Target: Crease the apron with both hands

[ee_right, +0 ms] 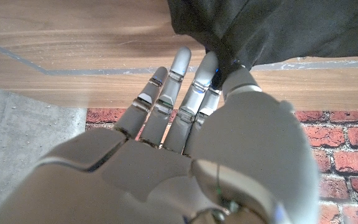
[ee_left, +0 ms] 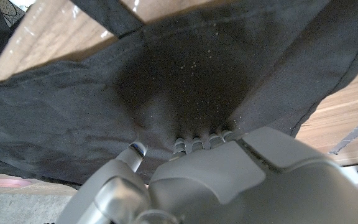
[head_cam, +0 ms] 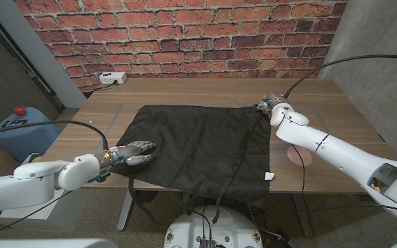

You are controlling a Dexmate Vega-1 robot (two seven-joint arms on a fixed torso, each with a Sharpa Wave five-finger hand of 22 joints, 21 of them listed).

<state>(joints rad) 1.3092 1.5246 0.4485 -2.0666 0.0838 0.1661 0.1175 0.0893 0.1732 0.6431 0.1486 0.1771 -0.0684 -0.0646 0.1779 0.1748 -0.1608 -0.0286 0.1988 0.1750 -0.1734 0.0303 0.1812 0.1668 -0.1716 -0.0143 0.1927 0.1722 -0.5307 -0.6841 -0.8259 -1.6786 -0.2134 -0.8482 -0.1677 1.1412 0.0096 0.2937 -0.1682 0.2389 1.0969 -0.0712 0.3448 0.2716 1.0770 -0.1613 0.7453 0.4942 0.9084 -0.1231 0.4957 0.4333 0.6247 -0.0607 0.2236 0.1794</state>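
L hand (head_cam: 135,153) on apron (head_cam: 198,145) near edge, R hand (head_cam: 271,103) pinching far corner

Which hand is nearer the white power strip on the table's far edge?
Left. The power strip sits at the far left corner; the left hand lies on the apron's left edge, the right hand at its far right corner.

text: none can be read
apron (head_cam: 198,148) tag (head_cam: 269,176): white, too small to read

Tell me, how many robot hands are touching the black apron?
2: the left hand rests on the apron at its near left edge; the right hand touches its far right corner.
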